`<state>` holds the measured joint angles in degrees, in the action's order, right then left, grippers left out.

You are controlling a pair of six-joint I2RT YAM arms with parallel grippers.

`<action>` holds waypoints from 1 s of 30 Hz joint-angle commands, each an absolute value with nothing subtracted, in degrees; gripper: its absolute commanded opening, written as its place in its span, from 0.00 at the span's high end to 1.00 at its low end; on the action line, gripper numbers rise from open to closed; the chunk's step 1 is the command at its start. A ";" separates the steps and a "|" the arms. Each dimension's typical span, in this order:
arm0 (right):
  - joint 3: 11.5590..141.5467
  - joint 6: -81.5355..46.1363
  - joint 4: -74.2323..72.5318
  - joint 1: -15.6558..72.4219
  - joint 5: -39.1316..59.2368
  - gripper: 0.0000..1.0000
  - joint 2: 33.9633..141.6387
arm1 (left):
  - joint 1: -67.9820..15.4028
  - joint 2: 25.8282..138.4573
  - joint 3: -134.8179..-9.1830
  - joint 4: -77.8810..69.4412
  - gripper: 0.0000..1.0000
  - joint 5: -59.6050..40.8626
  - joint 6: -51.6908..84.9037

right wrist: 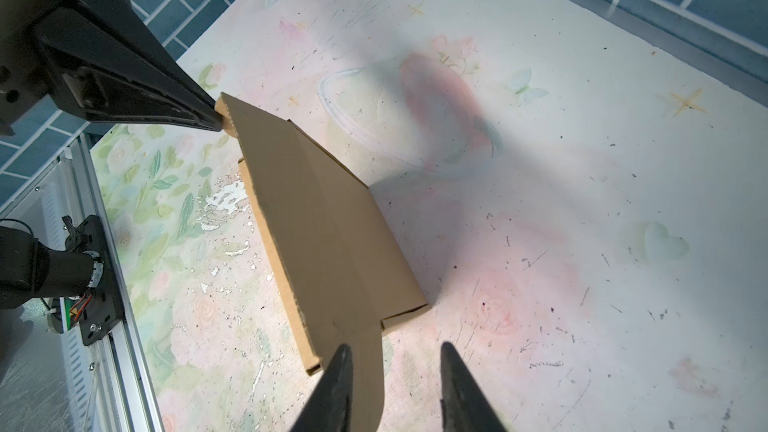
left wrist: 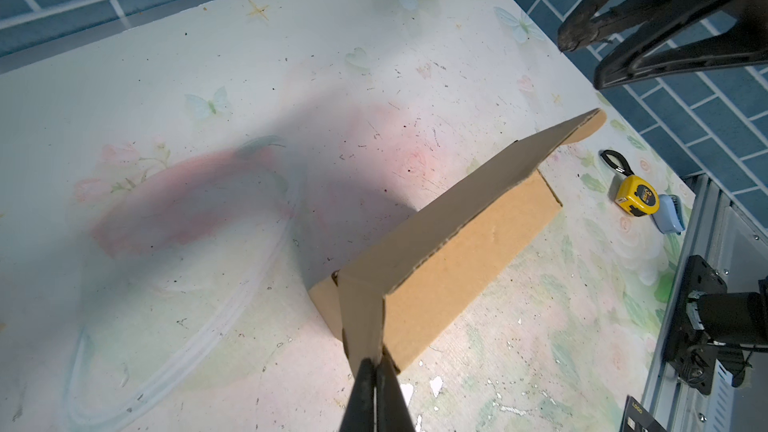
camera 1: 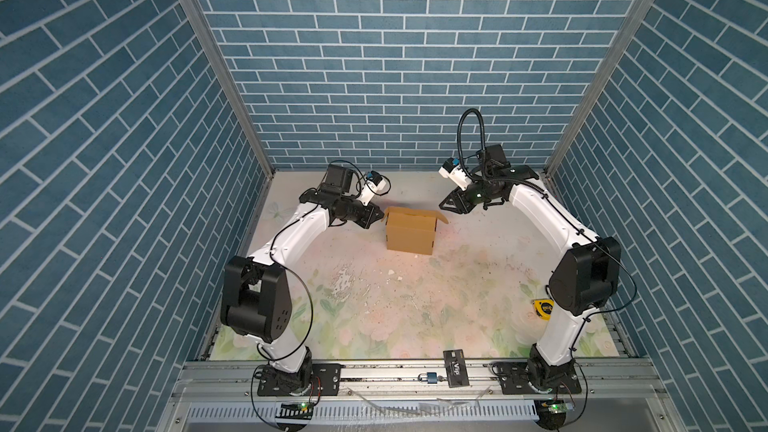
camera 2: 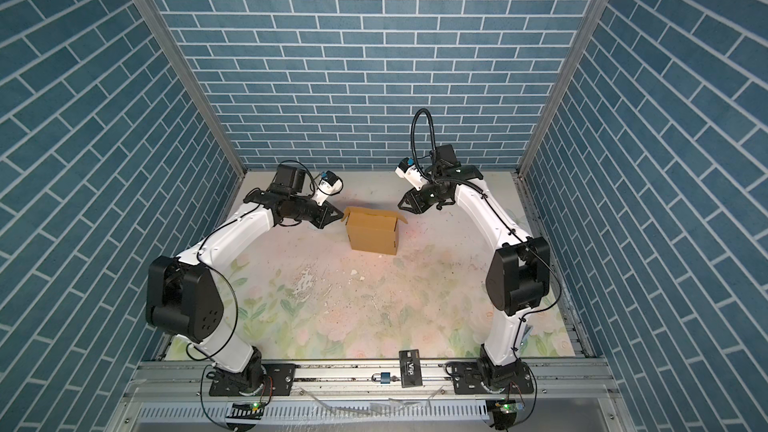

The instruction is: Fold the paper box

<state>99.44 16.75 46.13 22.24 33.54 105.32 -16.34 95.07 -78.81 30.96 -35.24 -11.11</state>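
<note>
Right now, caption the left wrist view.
Left pincer pinches the raised flap of the paper box on a floral table.

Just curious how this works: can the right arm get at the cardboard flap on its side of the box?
Probably yes: the open right tool hovers right at the flap of the box, nothing in between.

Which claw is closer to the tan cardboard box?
Left. The left claw is shut on the tan cardboard box, at one end of its raised flap; the right claw hangs open at the other end, not gripping.
</note>
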 commanded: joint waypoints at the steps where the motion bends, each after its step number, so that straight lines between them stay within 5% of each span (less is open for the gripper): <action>1: 98.43 17.01 46.96 23.25 32.88 0.65 103.48 | -16.96 95.76 -79.98 32.61 0.94 -34.21 -11.87; 20: 90.91 14.78 46.10 26.54 25.14 0.60 96.23 | -17.21 95.93 -80.02 32.50 0.94 -34.18 -11.25; 30: 89.32 13.62 44.27 28.34 20.38 0.75 96.86 | -17.23 95.08 -80.51 32.84 0.93 -34.26 -10.91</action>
